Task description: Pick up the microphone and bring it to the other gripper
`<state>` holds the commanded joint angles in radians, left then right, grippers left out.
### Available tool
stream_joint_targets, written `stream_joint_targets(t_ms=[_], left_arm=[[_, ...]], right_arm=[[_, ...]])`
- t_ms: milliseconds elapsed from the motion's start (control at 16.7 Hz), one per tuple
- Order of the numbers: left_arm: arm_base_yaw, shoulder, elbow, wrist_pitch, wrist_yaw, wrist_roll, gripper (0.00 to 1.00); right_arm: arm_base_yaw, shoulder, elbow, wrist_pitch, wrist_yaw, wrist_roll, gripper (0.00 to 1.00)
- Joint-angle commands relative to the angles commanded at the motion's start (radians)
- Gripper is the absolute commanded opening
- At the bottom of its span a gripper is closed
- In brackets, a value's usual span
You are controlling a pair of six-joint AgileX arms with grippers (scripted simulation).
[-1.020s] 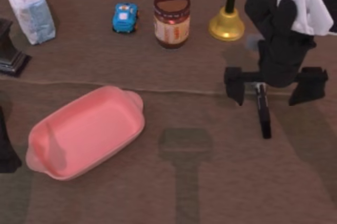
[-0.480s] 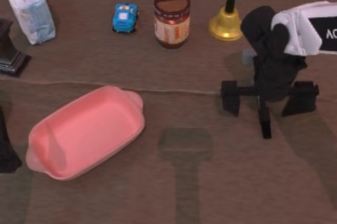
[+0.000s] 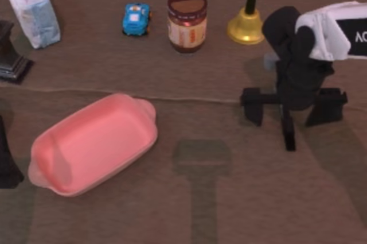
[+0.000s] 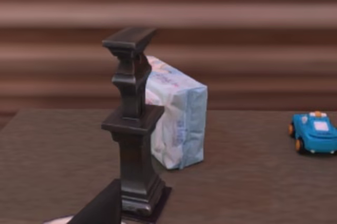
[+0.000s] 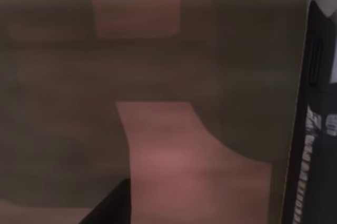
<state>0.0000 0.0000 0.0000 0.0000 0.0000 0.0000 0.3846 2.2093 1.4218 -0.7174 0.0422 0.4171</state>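
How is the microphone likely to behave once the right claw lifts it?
The microphone lies flat between the right claw's spread fingers. Its slim straight handle looks stiff, so it should not sag. Being round and thin, it may roll if nudged, and could pivot in a grip taken near one end.

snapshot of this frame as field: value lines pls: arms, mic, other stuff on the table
right gripper: open, straddling the microphone, fingers on either side, not closed on it
microphone: lying flat on the table, right side, handle end pointing to the near edge; head hidden under the arm
left gripper: parked at the left edge, mostly out of the top view
back row: tissue pack, toy car, jar, bell
left side: dark pedestal, pink dish
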Motion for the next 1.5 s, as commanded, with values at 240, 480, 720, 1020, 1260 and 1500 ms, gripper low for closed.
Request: stream_joint_targets(t_ms=[240,480,720,1020,1260,1500], left_arm=[[0.000,0.000,0.000,0.000,0.000,0.000,1.00],[0.000,0.000,0.000,0.000,0.000,0.000,1.00],[0.000,0.000,0.000,0.000,0.000,0.000,1.00],[0.000,0.000,0.000,0.000,0.000,0.000,1.00],[0.000,0.000,0.000,0.000,0.000,0.000,1.00],[0.000,0.000,0.000,0.000,0.000,0.000,1.00]], right_arm=[[0.000,0.000,0.000,0.000,0.000,0.000,0.17],[0.000,0.000,0.000,0.000,0.000,0.000,0.00],[0.000,0.000,0.000,0.000,0.000,0.000,0.00],[0.002,-0.055,0.019,-0.007,0.009,-0.012,0.00],[0.002,-0.082,-0.012,0.138,-0.034,-0.048,0.00],[-0.001,-0.133,-0.088,0.416,-0.114,-0.114,0.00]])
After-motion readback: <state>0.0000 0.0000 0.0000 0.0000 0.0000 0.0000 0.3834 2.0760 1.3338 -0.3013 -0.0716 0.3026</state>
